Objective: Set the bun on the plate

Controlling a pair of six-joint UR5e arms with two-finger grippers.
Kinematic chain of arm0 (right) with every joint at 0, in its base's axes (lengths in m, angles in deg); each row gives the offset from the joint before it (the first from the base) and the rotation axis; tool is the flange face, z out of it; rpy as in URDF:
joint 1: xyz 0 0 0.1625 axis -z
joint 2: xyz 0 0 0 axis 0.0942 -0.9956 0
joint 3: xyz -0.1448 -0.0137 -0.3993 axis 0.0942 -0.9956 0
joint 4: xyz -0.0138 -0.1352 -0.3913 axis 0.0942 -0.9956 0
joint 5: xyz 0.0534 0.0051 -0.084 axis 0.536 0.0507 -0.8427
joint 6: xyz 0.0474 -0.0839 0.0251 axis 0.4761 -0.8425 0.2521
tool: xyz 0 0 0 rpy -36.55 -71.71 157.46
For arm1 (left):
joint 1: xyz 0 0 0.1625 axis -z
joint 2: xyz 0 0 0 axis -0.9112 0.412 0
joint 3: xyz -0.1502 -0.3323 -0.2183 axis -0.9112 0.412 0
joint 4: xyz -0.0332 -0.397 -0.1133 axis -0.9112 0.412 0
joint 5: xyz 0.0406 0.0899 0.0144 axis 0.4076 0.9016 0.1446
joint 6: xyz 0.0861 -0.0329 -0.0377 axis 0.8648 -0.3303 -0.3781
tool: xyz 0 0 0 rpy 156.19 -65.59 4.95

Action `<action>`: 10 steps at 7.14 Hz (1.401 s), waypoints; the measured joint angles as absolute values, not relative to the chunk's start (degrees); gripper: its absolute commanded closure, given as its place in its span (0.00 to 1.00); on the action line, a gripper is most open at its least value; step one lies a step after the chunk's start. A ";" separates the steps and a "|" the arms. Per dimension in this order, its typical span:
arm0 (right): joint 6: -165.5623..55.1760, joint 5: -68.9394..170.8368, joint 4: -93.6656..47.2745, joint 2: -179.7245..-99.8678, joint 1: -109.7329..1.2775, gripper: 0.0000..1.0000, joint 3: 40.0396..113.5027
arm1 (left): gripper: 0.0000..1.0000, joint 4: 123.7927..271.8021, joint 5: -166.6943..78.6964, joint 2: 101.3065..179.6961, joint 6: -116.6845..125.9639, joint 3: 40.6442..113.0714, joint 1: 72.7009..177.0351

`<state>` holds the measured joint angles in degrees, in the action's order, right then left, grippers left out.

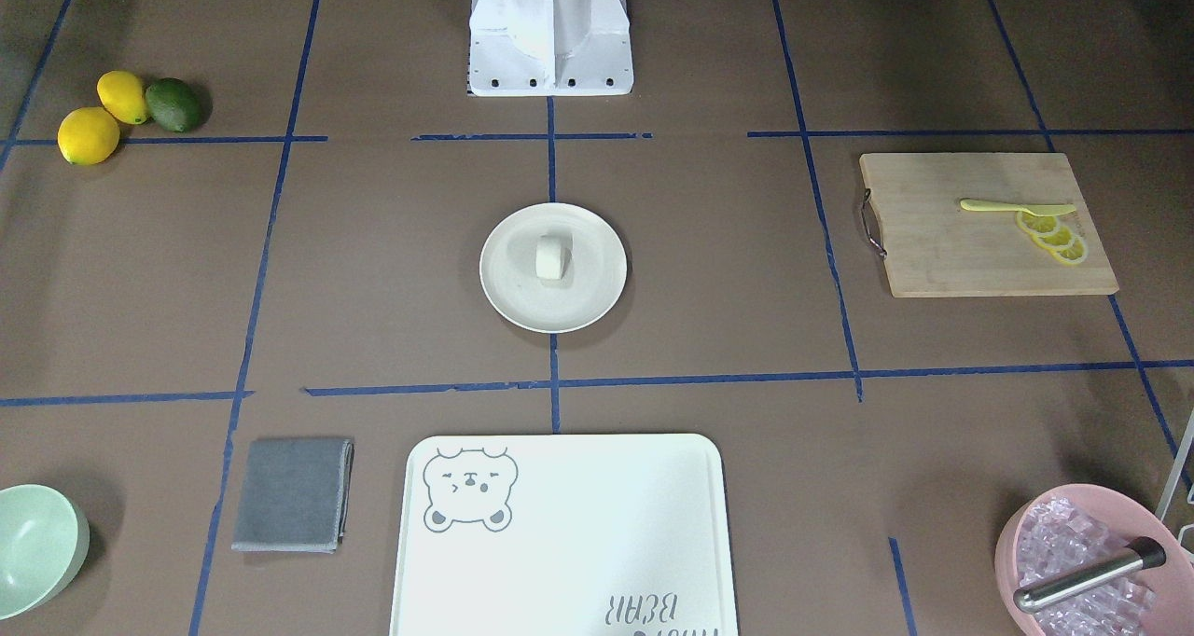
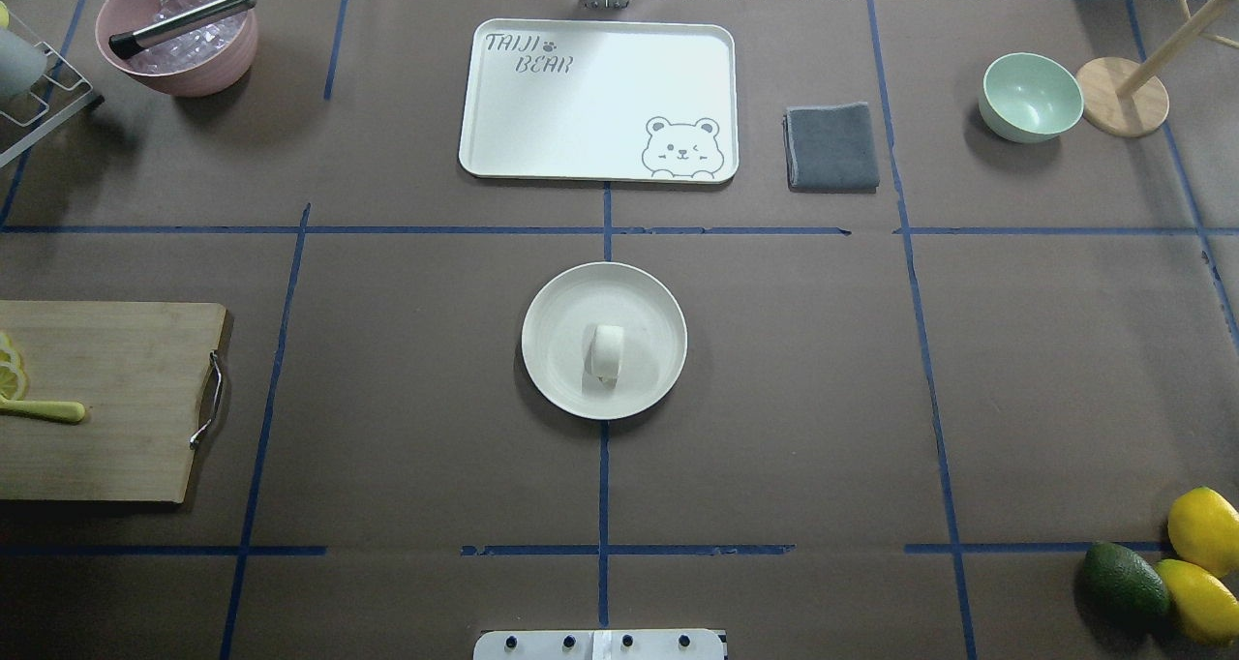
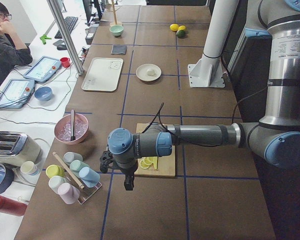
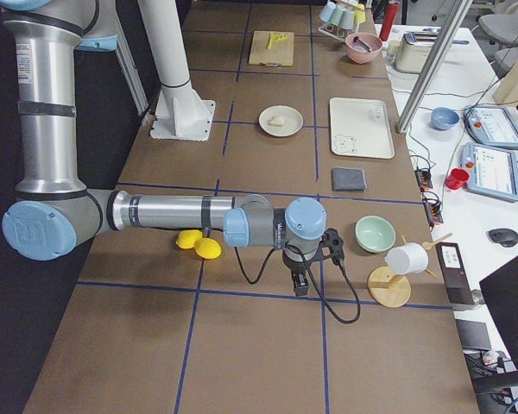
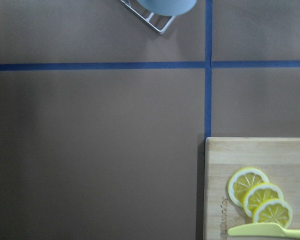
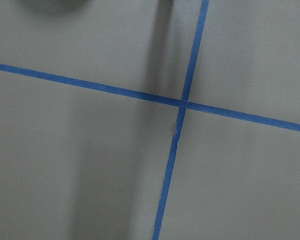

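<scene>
Closest lies the bear tray [image 1: 578, 533]; beyond it the bun [image 1: 552, 256] sits on the plate [image 1: 590, 293], mid counter [image 1: 373, 272]. The left claw [image 3: 128, 184] and right claw [image 4: 300, 287] hang over opposite ends, and both are open.

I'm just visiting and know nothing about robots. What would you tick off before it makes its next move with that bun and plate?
1. Bun lies on the plate, inside the rim: ok.
2. Nothing grips or touches the bun: ok.
3. Left pincer is away from the plate, near the cutting board: ok.
4. Right pincer is away from the plate, near the lemons: ok.
5. Pincers open or shut: both are open.
</scene>
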<state>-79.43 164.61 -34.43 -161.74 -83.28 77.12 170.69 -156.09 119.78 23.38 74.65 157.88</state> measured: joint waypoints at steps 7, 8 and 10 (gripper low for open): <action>-79.43 164.60 -34.43 -161.75 -83.28 0.00 77.20 | 0.00 173.90 -156.67 119.96 20.10 75.80 157.55; -79.43 164.60 -34.43 -161.73 -83.28 0.00 77.20 | 0.00 173.90 -156.67 119.95 20.08 75.92 157.48; -79.41 164.60 -34.43 -161.67 -83.33 0.00 77.26 | 0.00 173.89 -156.62 119.89 20.13 75.97 157.44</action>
<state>-79.41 164.60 -34.43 -161.67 -83.33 77.26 173.89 -156.62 119.89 20.13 75.97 157.44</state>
